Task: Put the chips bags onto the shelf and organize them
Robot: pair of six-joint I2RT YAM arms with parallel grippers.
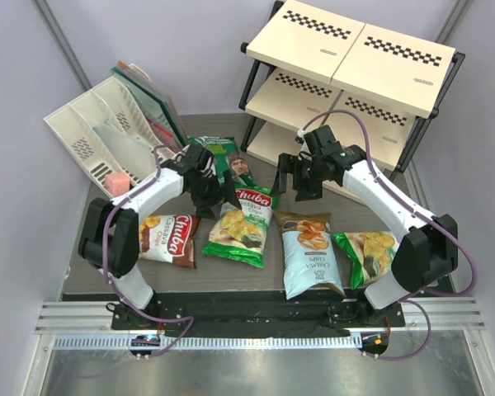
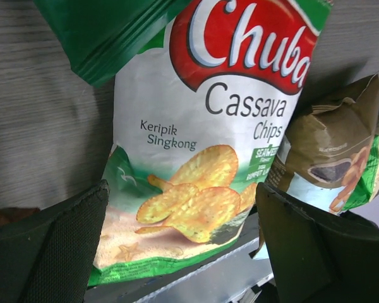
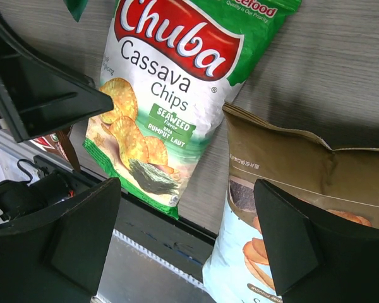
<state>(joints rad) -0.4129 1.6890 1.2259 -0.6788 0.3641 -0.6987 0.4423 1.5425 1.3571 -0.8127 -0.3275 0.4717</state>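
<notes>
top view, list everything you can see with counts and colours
brown chips bag: one, dark brown, front left
green-and-white chips bag: one, centre
dark green chips bag: one, behind centre bag
light blue chips bag: one, front, right of centre
rightmost chips bag: one, green-and-white, front right
shelf: one, black frame, cream boards, back right
organizer rack: one, white, back left
green-edged sheets: count unclear, standing in rack
pink block: one, at rack's front
left fingers: two, black, open over centre bag
right fingers: two, black, open
</notes>
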